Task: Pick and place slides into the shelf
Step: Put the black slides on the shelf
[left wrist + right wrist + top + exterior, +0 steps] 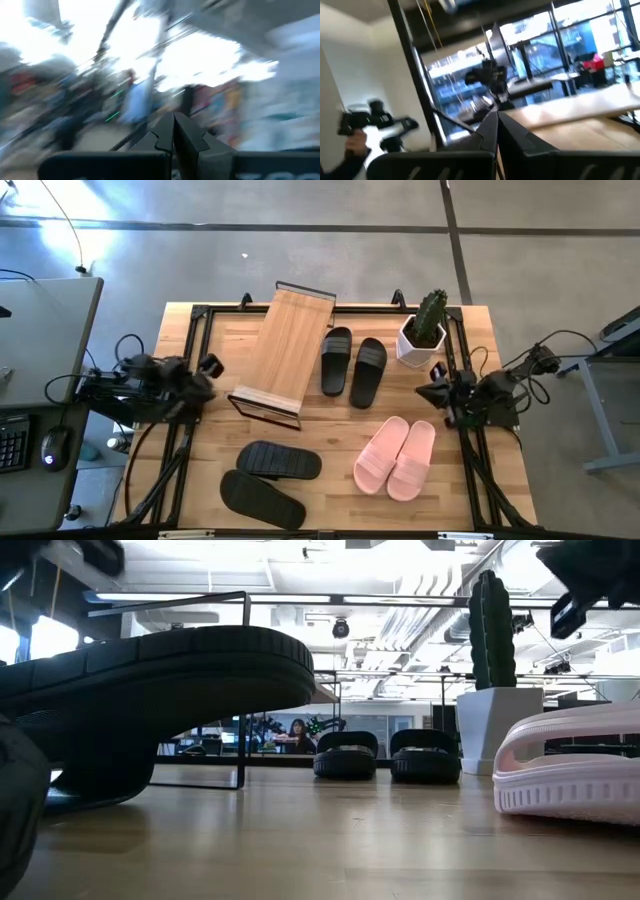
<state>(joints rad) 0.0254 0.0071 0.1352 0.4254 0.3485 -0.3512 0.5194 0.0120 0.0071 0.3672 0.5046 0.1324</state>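
slanted bamboo-board shelf [283, 345] empty — two black slide pairs [353, 365] [265, 480] and the pink pair [396, 457] lie on the table; left gripper [210, 367] and right gripper [434, 392] pinched shut, holding nothing — all six remain.

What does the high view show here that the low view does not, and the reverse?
Only the high view shows both arms at the table's sides, the left gripper and right gripper with fingers shut and holding nothing, the bare bamboo shelf, and all six slides laid out. Only the low view shows the room beyond the table, a person far back, and the near black slide's thick sole. Both show the far black pair, the pink slides, the cactus pot and the wooden table.
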